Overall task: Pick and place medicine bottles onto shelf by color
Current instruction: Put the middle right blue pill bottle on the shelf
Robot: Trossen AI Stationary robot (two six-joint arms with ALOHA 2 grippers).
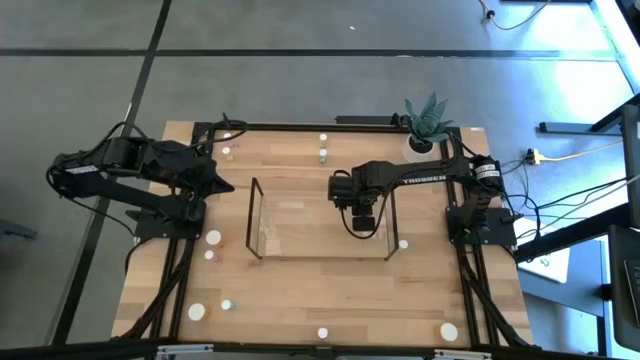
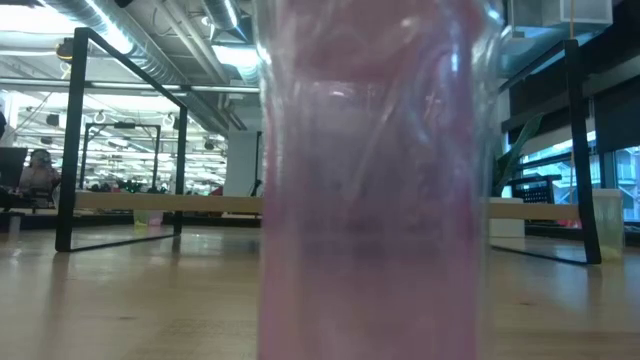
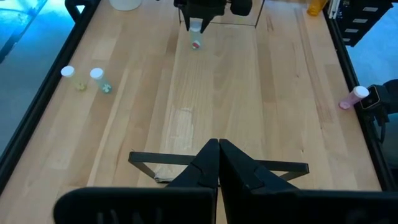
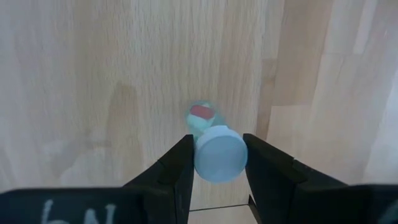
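- Pink bottle (image 2: 370,180) stands hard against the low camera, at the bench's (image 1: 300,290) near edge.
- Left tool (image 3: 218,163): clenched shut, empty, waiting by the shelf's left end.
- Right tool (image 4: 217,158): grasping a green bottle (image 4: 217,149) by its white cap, hanging inside the clear shelf (image 1: 256,215) toward its right end.

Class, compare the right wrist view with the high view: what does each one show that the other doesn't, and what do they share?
Only the right wrist view: the right gripper shut on a white-capped bottle, with something red inside the bottle's clear body.

Only the high view: the left arm waiting at the table's left with its left gripper, the whole clear shelf, loose bottles scattered around it, and the potted plant.

Both: the right gripper over the wooden table, inside the shelf's outline.
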